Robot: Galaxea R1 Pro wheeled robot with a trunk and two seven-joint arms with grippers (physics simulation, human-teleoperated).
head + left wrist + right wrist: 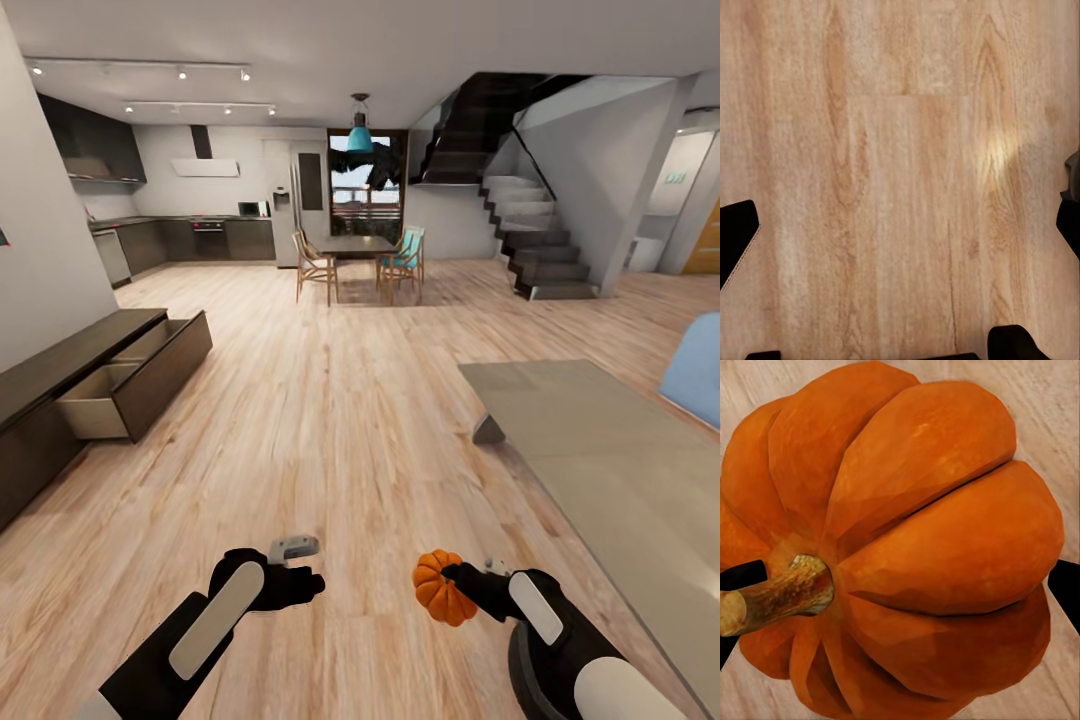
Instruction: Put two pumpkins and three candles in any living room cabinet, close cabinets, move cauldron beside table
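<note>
My right gripper (455,580) is shut on a small ribbed orange pumpkin (440,595), held low over the wooden floor. In the right wrist view the pumpkin (915,547) sits between the two dark fingertips (739,577), its stem pointing sideways. My left gripper (298,572) hangs open beside it with nothing in it; in the left wrist view its fingertips (735,244) stand wide apart over bare floorboards. The dark-brown cabinet (150,375) runs along the left wall with two drawers pulled out, their pale insides showing. The candles are out of view; the cauldron shows in part beneath my right arm.
A low grey table stands on the floor at the right, with a pale blue seat (697,380) at its far edge. A dining table (358,243) with chairs, the kitchen units (190,240) and a staircase (535,250) stand at the far end.
</note>
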